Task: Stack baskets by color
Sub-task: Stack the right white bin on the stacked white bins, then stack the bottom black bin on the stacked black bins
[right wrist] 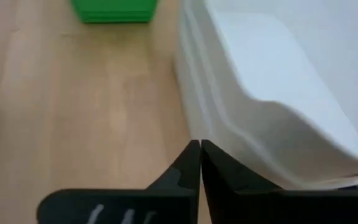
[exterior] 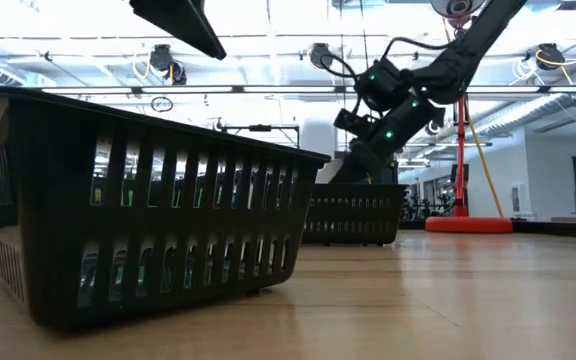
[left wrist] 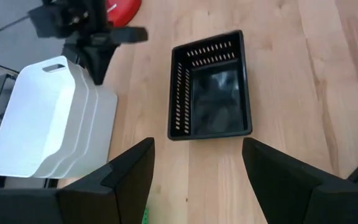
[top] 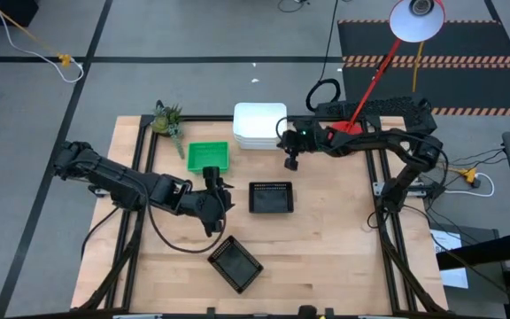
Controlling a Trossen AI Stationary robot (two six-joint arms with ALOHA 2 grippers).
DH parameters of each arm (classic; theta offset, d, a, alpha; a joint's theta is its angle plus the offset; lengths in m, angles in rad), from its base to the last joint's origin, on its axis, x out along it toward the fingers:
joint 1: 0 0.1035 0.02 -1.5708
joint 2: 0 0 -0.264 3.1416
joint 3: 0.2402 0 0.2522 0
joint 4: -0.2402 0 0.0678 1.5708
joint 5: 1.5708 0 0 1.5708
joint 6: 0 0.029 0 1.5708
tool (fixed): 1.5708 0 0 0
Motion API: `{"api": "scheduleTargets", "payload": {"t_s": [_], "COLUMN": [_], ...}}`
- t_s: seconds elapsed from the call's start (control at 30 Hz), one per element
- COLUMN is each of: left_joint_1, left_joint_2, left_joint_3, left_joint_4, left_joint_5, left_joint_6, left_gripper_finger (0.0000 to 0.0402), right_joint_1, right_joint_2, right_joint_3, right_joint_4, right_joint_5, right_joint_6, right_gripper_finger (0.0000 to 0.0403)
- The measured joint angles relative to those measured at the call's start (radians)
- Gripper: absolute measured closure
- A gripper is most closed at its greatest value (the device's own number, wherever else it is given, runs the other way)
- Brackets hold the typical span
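Observation:
A stack of white baskets [top: 259, 127] stands at the far middle of the table, with green baskets [top: 208, 157] stacked to its left. One black basket [top: 271, 197] rests flat on its bottom at the table's middle. Another black basket [top: 235, 263] lies nearer the front edge. My right gripper [top: 291, 161] is shut, just off the white stack's near right corner [right wrist: 229, 149], above the wood. My left gripper [left wrist: 197, 162] is open over bare wood between the green baskets and the middle black basket [left wrist: 211, 93].
A small plant [top: 166, 118] sits at the far left corner. A red lamp [top: 414, 18] leans over the far right, its base [exterior: 468, 224] on the table there. Bare wood lies to the right of the black baskets.

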Motion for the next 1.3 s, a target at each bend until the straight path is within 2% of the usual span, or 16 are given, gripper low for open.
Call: {"api": "scheduleTargets", "payload": {"t_s": [0.3, 0.53, 0.73, 0.87, 1.03, 1.17, 1.3], "left_joint_1": [0.012, 0.008, -0.026, -0.065, -0.123, -0.185, -0.240], "left_joint_2": [0.000, 0.000, 0.000, 0.000, 0.000, 0.000, 0.011], "left_joint_3": [0.000, 0.000, 0.000, 0.000, 0.000, 0.000, 0.000], "left_joint_4": [0.002, -0.003, 0.004, 0.020, 0.053, 0.095, 0.104], "left_joint_5": [0.009, 0.012, 0.093, 0.102, 0.093, 0.092, 0.076], "left_joint_6": [0.005, -0.006, -0.002, 0.001, -0.029, -0.031, -0.105], "left_gripper_finger": [0.0156, 0.0156, 0.0156, 0.0156, 0.0160, 0.0186, 0.0223], "right_joint_1": [-0.057, -0.023, 0.088, 0.208, 0.382, 0.521, 0.623], "right_joint_2": [0.032, -0.006, -0.140, -0.255, -0.379, -0.457, -0.511], "right_joint_3": [0.011, 0.012, 0.012, 0.012, -0.018, -0.053, -0.059], "right_joint_4": [0.012, -0.016, -0.205, -0.330, -0.355, -0.356, -0.373], "right_joint_5": [-0.008, -0.051, -0.043, 0.034, 0.140, 0.225, 0.331], "right_joint_6": [0.000, 0.053, 0.128, 0.190, 0.264, 0.339, 0.352], "right_gripper_finger": [0.0392, 0.0402, 0.0401, 0.0401, 0.0401, 0.0401, 0.0401]}}
